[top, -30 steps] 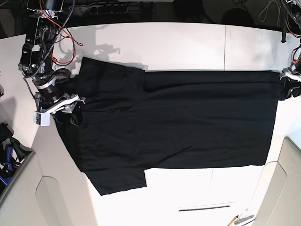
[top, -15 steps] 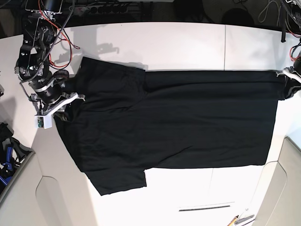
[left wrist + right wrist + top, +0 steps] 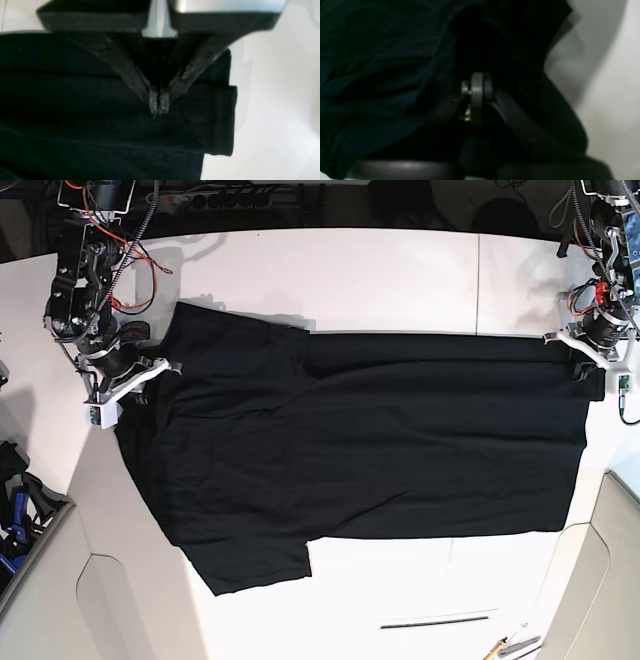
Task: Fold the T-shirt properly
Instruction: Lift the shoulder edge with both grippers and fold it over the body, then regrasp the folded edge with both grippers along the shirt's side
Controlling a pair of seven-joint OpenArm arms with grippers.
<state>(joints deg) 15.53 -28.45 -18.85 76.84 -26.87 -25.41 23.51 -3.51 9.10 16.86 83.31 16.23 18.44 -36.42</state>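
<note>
The black T-shirt (image 3: 370, 430) lies spread flat, plain side up, on the white table (image 3: 400, 280), with its sleeves at the left and its hem at the right. My right gripper (image 3: 140, 378) is at the shirt's upper left edge. In the right wrist view its fingers (image 3: 477, 87) meet in bunched dark cloth (image 3: 382, 75), shut on it. My left gripper (image 3: 588, 365) is over the upper right hem corner. In the left wrist view its tips (image 3: 157, 103) are together over the folded hem (image 3: 220, 120), with no cloth seen pinched between them.
Red and black cables (image 3: 140, 260) hang by the arm at the left. A dark strip (image 3: 435, 621) and pens (image 3: 515, 645) lie near the front edge. Grey panels (image 3: 40, 580) flank the lower corners. A seam (image 3: 478, 280) crosses the table.
The arm at the left of the base view has moved down and toward the back, at the shirt's edge. The arm at the right has moved down and inward, and the hem corner has shifted slightly toward the front.
</note>
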